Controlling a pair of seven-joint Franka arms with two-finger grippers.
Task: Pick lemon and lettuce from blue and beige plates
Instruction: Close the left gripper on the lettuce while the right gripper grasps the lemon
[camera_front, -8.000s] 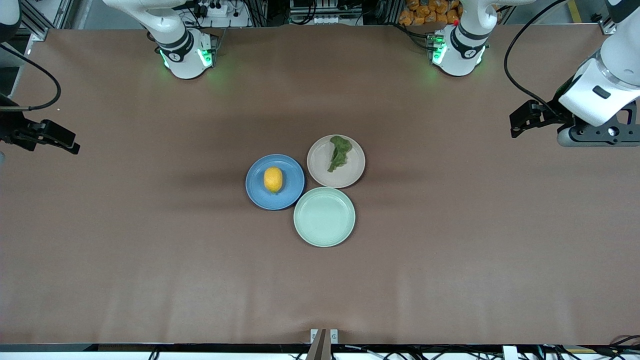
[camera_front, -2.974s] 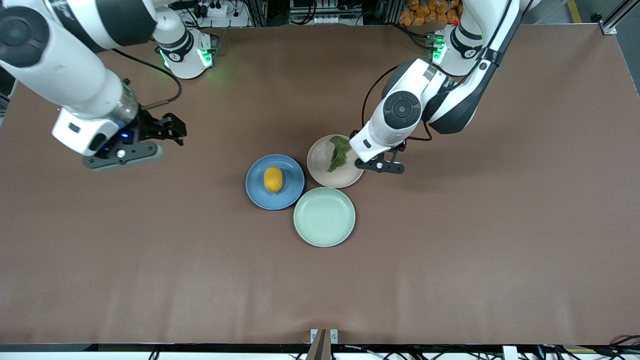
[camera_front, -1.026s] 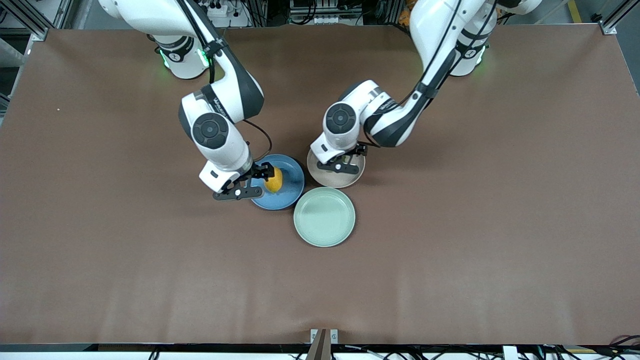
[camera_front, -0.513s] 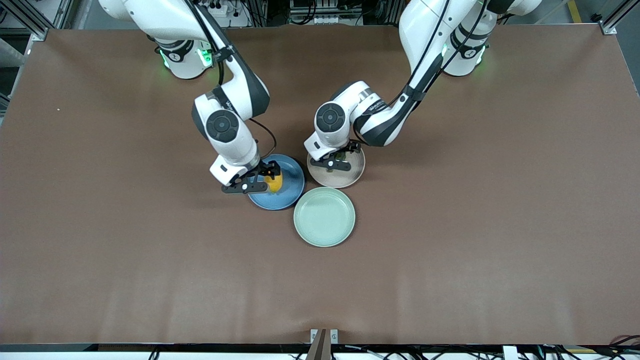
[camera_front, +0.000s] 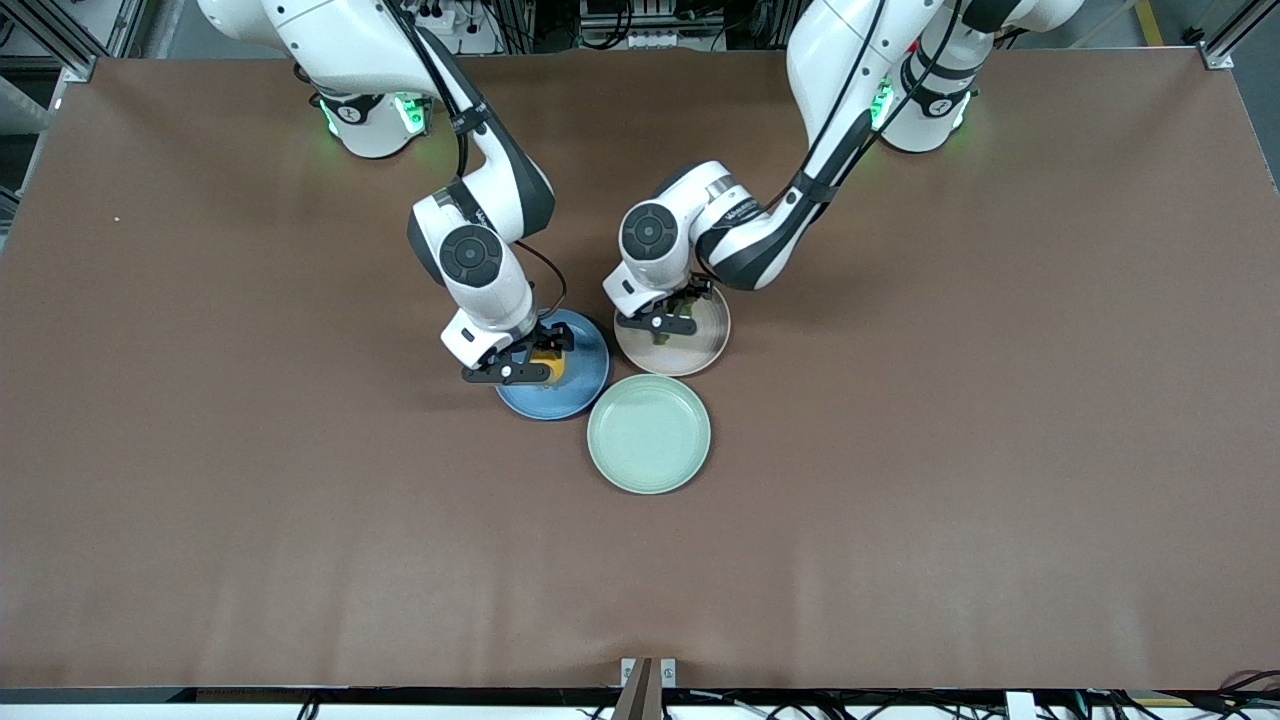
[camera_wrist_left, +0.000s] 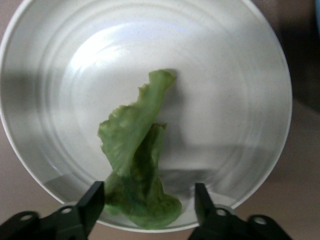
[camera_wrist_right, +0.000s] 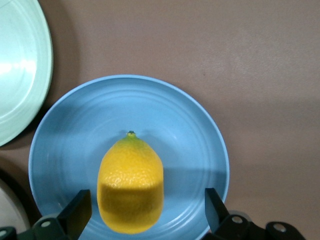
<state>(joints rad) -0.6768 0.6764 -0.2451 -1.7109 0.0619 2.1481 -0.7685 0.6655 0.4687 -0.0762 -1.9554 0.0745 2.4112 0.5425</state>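
Observation:
The lemon (camera_wrist_right: 131, 182) lies on the blue plate (camera_wrist_right: 190, 130). My right gripper (camera_wrist_right: 145, 210) is open, low over that plate, one finger on each side of the lemon and not touching it. In the front view this gripper (camera_front: 545, 357) hides most of the lemon above the blue plate (camera_front: 582, 385). The lettuce (camera_wrist_left: 135, 165) lies on the beige plate (camera_wrist_left: 225, 75), reaching to its rim. My left gripper (camera_wrist_left: 150, 205) is open, with a finger on each side of the leaf's end. In the front view it (camera_front: 672, 314) hangs over the beige plate (camera_front: 695, 350).
An empty pale mint-green plate (camera_front: 648, 433) touches both other plates and lies nearer to the front camera; its edge shows in the right wrist view (camera_wrist_right: 15, 65). The two arms stand close together over the plates. Brown table (camera_front: 950, 450) spreads all round.
Both arms have swung in from the table's ends and come down over the plates. In the last second the right gripper slid over the lemon and the left gripper over the lettuce.

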